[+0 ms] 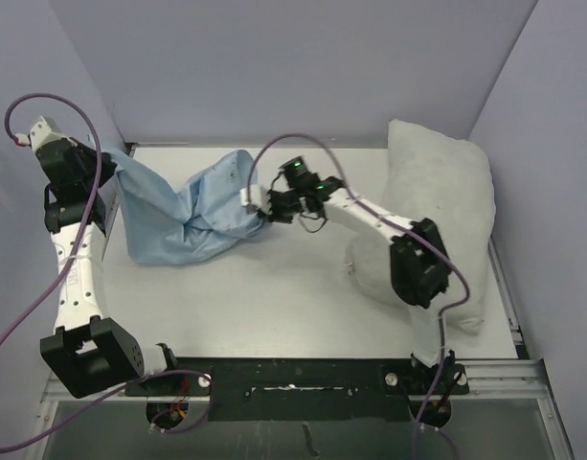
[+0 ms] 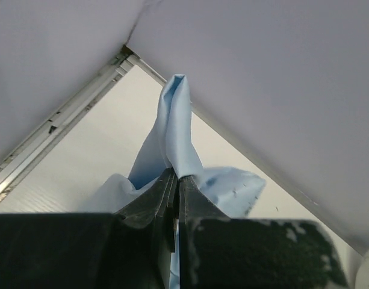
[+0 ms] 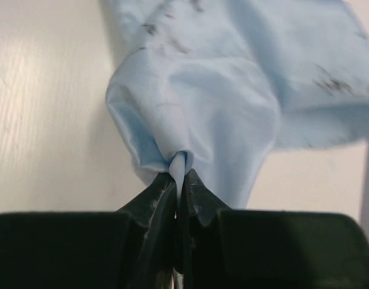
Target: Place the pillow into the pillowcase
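Off-white pillow [image 1: 446, 192] lies along the right edge of the surface [image 1: 274, 307], not yet inside the light-blue pillowcase [image 1: 188, 216] bunched toward the far-left corner. Left fingers [image 2: 154, 205] and right fingers [image 3: 154, 195] each pinch a fold of the case tight; spreading its mouth and stuffing apparently remain.

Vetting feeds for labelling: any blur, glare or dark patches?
Top external: even light, right arm motion-blurred, soft shadow beside the pillowcase; pillow pale, low contrast. Left wrist: left claw near-black and blurred, pillowcase sharp. Right wrist: right claw dark, table glaring at left.
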